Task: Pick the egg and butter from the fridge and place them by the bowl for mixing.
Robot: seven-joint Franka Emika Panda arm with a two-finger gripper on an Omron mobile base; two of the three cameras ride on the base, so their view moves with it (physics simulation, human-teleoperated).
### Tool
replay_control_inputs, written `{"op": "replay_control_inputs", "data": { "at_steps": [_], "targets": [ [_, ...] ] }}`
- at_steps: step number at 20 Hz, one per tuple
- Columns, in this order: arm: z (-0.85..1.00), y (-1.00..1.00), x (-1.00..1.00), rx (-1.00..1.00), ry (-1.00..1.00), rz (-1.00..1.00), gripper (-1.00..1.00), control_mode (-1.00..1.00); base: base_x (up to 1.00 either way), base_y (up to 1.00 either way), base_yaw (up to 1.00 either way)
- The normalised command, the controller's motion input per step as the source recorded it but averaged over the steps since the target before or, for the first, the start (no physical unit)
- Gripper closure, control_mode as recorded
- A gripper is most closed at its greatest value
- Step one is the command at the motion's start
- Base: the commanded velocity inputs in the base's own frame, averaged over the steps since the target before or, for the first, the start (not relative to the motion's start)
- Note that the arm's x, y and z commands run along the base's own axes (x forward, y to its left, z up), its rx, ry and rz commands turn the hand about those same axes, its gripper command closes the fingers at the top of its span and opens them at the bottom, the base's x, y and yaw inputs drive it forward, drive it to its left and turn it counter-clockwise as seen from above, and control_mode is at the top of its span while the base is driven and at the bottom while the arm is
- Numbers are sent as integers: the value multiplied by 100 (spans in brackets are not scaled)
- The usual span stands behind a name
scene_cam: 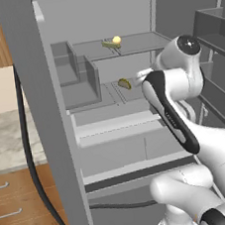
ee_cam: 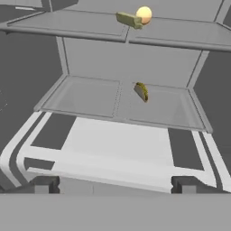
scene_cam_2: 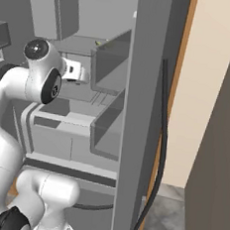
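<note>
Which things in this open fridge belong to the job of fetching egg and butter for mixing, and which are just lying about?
Belonging to the job:
- egg, upper shelf
- butter, beside the egg, seemingly touching
- fridge
- gripper, open

Just lying about:
- small yellow-brown item, lower shelf
- box-like bins, left
</note>
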Motion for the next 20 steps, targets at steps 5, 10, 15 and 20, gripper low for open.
{"op": "replay_control_inputs", "data": {
  "at_steps": [5,10,15,20],
  "targets": [
    [47,0,0,5,-2,0,-100,-100,0,0,0],
    [45,0,4,5,-8,0,-100,-100,0,0,0],
    [21,0,28,0,-24,0,-100,-100,0,0,0],
    [10,0,36,0,-16,4,-100,-100,0,0,0]
  ]
}}
